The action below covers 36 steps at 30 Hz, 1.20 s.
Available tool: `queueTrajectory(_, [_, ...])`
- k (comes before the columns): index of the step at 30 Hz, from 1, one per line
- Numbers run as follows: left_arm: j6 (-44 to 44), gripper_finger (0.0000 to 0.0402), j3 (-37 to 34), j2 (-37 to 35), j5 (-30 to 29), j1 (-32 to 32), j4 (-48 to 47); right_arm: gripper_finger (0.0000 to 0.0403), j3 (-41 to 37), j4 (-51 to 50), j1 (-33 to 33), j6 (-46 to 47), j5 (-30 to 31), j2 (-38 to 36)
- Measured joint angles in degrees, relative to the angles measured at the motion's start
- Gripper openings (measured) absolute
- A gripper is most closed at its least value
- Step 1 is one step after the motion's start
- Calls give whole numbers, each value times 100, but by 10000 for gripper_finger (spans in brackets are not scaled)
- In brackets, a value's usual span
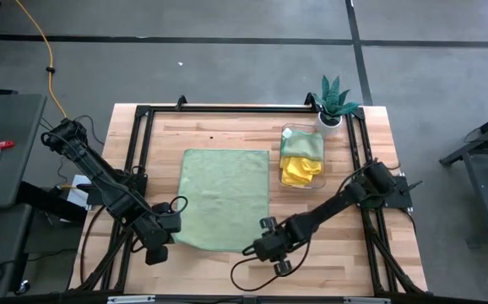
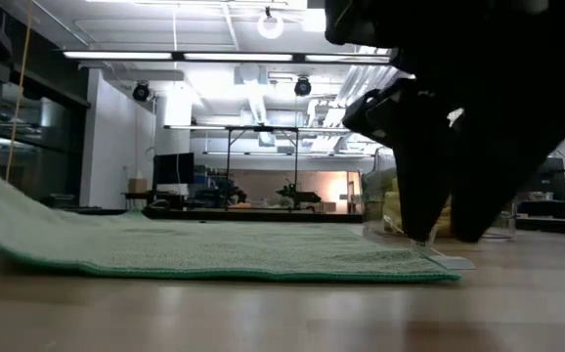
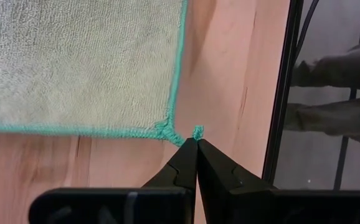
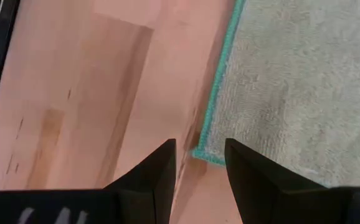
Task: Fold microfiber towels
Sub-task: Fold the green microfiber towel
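Sage-green towel (image 1: 225, 199) lies spread flat on the tabletop (image 1: 227, 122), ready for a fold, so you have both hands at its near corners. From above, your left hand (image 1: 161, 241) sits at one corner and your right hand (image 1: 265, 245) at the other; spare yellow and green towels (image 1: 300, 162) wait in the clear bin (image 1: 283, 135) beside the spread towel. At table level, the towel's left side rises off the wood. Your left wrist camera shows fingers pressed together, pinching the corner's teal tag (image 3: 197, 132). Your right wrist camera shows fingers spread, straddling the other corner, gripping nothing.
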Motion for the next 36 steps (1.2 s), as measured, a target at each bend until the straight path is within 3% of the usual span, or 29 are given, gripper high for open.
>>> queueTrajectory(10, [-87,0,0,-2,-82,0,-6,128,-337,67,4,-108,100,7])
queueTrajectory(36, [-367,0,0,-2,7,0,-15,128,-296,466,76,-711,-2,90])
